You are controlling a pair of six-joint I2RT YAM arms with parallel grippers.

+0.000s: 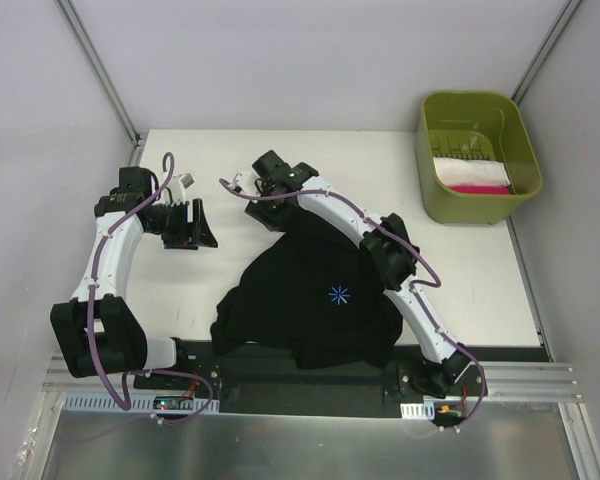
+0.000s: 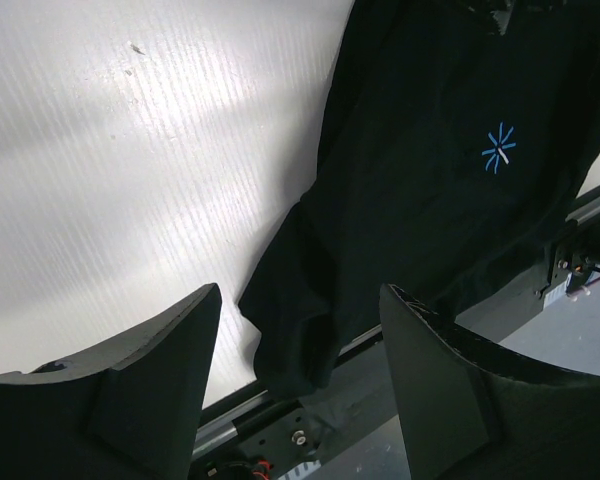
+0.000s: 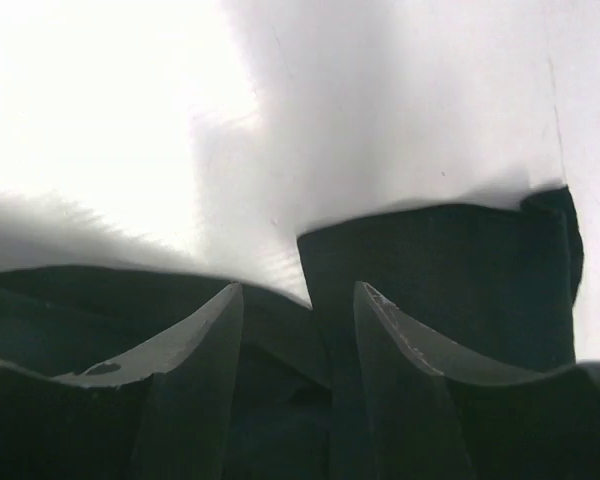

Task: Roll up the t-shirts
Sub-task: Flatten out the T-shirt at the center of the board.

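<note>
The black t-shirt (image 1: 310,300) lies bunched on the table (image 1: 460,270), from its middle toward the 6 o'clock edge, so the step in hand looks like spreading it flat before any rolling starts. The left gripper (image 2: 300,288) hangs with its claw wide and empty over bare table at about 10 o'clock from the shirt. The right gripper (image 3: 298,288) sits at the shirt's 11 o'clock edge with its claw at a middling gap, cloth below it but nothing visibly pinched. To do this well, I would have each claw take a single layer at an opposite far corner and pull outward together until the creases go. A double fold caught now would likely make a lopsided roll. A green bin (image 1: 427,150) at 2 o'clock holds white and pink cloth. The only marking is a light-blue starburst print (image 1: 338,294) — no lettering or brand can be read, and no neck label shows.
</note>
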